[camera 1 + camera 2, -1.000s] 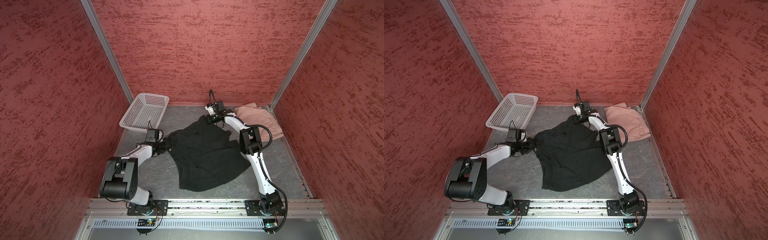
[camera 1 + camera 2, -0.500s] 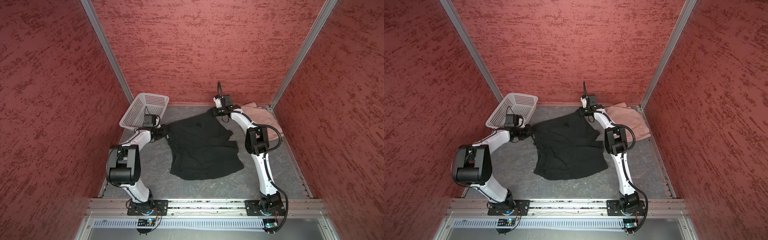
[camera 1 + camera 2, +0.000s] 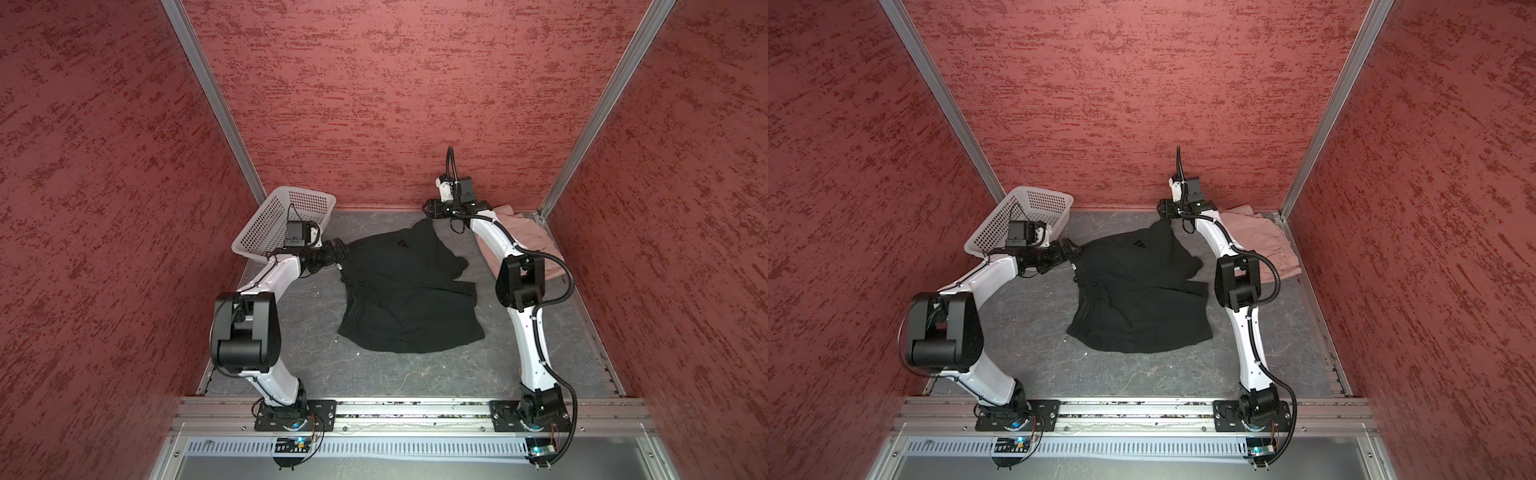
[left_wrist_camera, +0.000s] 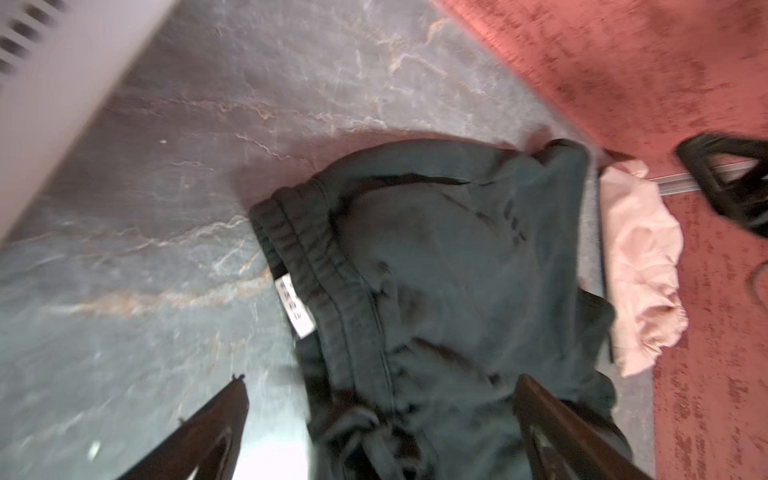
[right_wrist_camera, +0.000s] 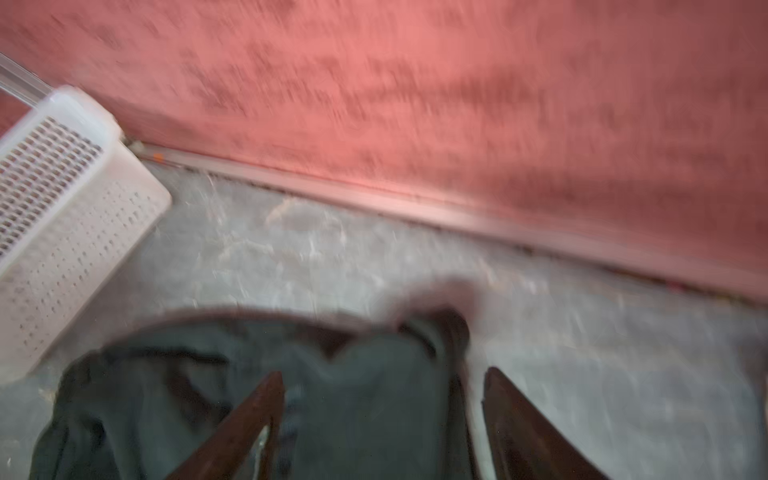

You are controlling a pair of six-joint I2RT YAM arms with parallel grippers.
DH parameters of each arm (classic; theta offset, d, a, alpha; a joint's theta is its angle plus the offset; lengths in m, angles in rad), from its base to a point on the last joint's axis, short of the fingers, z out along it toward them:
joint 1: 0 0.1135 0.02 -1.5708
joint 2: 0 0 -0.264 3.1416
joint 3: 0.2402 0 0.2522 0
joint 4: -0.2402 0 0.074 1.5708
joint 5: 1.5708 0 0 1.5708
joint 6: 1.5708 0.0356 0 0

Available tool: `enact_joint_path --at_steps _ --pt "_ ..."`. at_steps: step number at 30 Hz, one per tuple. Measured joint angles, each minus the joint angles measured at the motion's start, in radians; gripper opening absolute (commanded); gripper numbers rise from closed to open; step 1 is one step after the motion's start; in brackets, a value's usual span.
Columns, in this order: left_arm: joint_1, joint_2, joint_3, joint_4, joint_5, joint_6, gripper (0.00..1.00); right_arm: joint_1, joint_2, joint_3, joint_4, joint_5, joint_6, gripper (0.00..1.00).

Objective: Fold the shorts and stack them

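I'm seeing the left gripper [image 4: 380,380] and right gripper [image 5: 384,374] gaping open at the far corners of the black shorts [image 3: 409,299] lying rumpled on the table [image 3: 309,347], pink shorts [image 3: 525,237] sitting far right.

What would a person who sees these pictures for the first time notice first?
The black shorts lie crumpled in the middle of the grey table. The left gripper, at their left edge, and the right gripper, at their far corner, both stand open. Pink shorts lie in the far right corner, a white basket in the far left.
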Motion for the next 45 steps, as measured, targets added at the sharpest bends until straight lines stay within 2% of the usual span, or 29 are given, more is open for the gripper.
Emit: enact_joint_path --at_steps 3,5,8,11,15,19,22,33,36,41,43,44,45 --pt "-0.024 -0.198 -0.120 -0.010 -0.013 -0.029 0.99 -0.002 -0.244 -0.346 0.011 0.033 0.024 0.83" --pt "-0.077 -0.310 -0.210 -0.027 -0.034 -0.058 0.99 -0.002 -0.448 -0.585 0.027 0.068 0.059 0.83" --pt "-0.192 -0.383 -0.321 -0.062 -0.068 -0.104 0.99 -0.005 -0.736 -0.861 0.046 0.117 0.128 0.81" --pt "-0.277 -0.414 -0.416 -0.110 -0.100 -0.155 1.00 -0.007 -0.944 -1.070 0.040 0.156 0.198 0.78" --pt "-0.295 -0.486 -0.534 -0.155 -0.145 -0.217 0.98 -0.008 -1.087 -1.295 -0.021 0.172 0.284 0.71" --pt "-0.296 -0.539 -0.613 -0.174 -0.174 -0.263 0.90 -0.008 -1.205 -1.489 -0.095 0.172 0.368 0.62" --pt "-0.296 -0.553 -0.642 -0.168 -0.190 -0.276 0.87 -0.008 -1.259 -1.563 -0.101 0.159 0.410 0.57" --pt "-0.322 -0.508 -0.631 -0.084 -0.204 -0.237 0.86 -0.008 -1.232 -1.667 0.013 0.055 0.474 0.46" --pt "-0.326 -0.480 -0.631 -0.070 -0.198 -0.234 0.78 -0.008 -1.214 -1.668 0.043 0.032 0.478 0.37" --pt "-0.335 -0.462 -0.633 -0.034 -0.179 -0.243 0.74 -0.008 -1.199 -1.687 0.071 0.000 0.486 0.35" --pt "-0.339 -0.462 -0.637 -0.027 -0.172 -0.248 0.71 -0.008 -1.199 -1.687 0.079 -0.015 0.487 0.32" --pt "-0.342 -0.463 -0.641 -0.025 -0.171 -0.253 0.67 -0.007 -1.199 -1.687 0.083 -0.021 0.485 0.28" --pt "-0.346 -0.465 -0.645 -0.026 -0.170 -0.257 0.59 -0.007 -1.199 -1.687 0.086 -0.026 0.486 0.23"
